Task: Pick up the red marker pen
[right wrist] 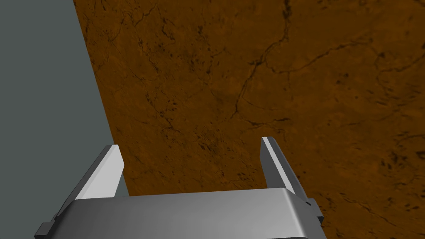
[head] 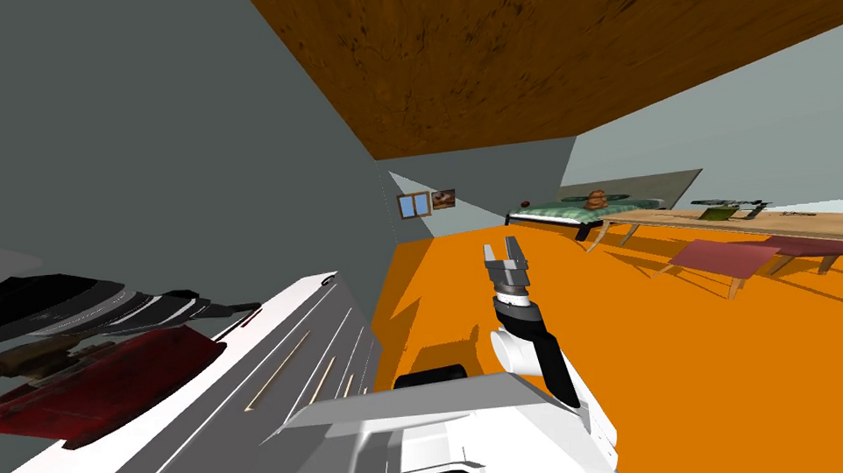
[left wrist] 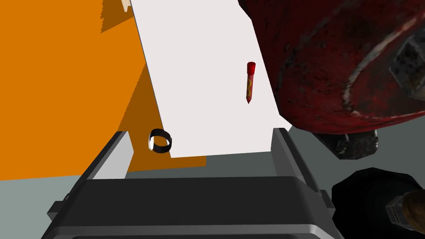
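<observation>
The red marker pen (left wrist: 250, 82) lies on the white top (left wrist: 199, 62) of a drawer cabinet (head: 284, 357), close beside a large dark red object (left wrist: 340, 62). My left gripper (left wrist: 203, 155) hovers above the top, open, with the pen ahead of it and nearer the finger on the dark red object's side. Nothing is between its fingers (left wrist: 119, 153). My right gripper (head: 506, 254) is raised over the orange floor, open and holding nothing (right wrist: 191, 166).
A small black ring (left wrist: 159, 141) sits at the white top's edge near my left gripper. Black and brown objects (head: 71, 303) lie beside the dark red object (head: 109, 389). Across the orange floor (head: 643, 344) stand a bed (head: 577, 211), a long wooden table (head: 761, 222) and a red bench (head: 723, 256).
</observation>
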You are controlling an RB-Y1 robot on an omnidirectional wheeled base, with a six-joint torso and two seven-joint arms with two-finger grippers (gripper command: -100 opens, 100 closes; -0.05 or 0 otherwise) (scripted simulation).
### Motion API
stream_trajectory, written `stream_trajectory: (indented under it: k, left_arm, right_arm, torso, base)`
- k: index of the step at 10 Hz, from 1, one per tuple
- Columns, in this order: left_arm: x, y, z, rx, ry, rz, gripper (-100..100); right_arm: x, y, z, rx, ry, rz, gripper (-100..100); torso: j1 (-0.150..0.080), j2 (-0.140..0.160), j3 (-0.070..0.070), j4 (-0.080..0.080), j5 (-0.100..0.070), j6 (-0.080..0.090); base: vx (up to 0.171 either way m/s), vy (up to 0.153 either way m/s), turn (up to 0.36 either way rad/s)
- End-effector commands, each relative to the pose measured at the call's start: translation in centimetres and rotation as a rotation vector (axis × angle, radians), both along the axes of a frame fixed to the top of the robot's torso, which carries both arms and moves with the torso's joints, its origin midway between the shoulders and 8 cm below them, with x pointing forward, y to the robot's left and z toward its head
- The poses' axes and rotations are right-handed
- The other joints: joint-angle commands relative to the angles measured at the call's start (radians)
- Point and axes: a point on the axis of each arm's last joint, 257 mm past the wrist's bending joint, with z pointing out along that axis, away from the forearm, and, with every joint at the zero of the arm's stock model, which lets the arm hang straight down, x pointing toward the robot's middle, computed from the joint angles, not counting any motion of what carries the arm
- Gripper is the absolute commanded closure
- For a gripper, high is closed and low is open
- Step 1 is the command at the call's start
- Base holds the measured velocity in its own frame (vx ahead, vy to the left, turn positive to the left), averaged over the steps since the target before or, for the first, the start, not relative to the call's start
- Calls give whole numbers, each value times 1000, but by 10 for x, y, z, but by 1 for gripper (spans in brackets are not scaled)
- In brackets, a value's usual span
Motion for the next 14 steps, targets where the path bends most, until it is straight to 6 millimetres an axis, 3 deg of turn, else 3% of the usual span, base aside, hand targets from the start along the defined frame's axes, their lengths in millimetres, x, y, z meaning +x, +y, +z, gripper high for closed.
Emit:
stream_trajectory:
  k: [1, 4, 5, 6, 10, 11, 12, 14]
  left_arm:
    - [15, 1, 20, 29, -28, -12, -100]
    - [39, 0, 53, 76, -77, -34, -100]
    - [35, 2, 46, 66, -64, -30, -100]
    - [37, 2, 48, 67, -67, -31, 100]
    - [36, 2, 48, 67, -67, -31, 100]
    - [36, 2, 48, 67, -67, -31, 0]
    - [23, 5, 31, 43, -43, -17, -100]
    - [5, 6, 11, 12, -13, 0, -100]
  right_arm:
    - [0, 0, 0, 0, 0, 0, 0]
    - [0, 0, 0, 0, 0, 0, 0]
    - [0, 0, 0, 0, 0, 0, 0]
    - [0, 0, 0, 0, 0, 0, 0]
    - [0, 0, 0, 0, 0, 0, 0]
    - [0, 0, 0, 0, 0, 0, 0]
    - [0, 0, 0, 0, 0, 0, 0]
    - [0, 0, 0, 0, 0, 0, 0]
  torso:
    - [0, 0, 0, 0, 0, 0]
    - [-4, 5, 4, 2, -2, 0]
    - [-4, 6, 4, 2, -1, 0]
    - [0, 2, 2, 1, -1, 0]
    - [6, -3, -2, -1, 1, 0]
    - [6, -4, -2, -1, 1, 0]
    - [6, -4, -2, -1, 1, 0]
    - [13, -11, -6, -3, 3, 0]
  base:
    - [-186, -214, 71]
    - [-132, -127, 63]
    - [-63, -55, 11]
    - [-10, -11, 0]
    - [-1, -1, 0]
    - [0, 0, 0]
    - [71, 50, -69]
    - [141, 124, -86]
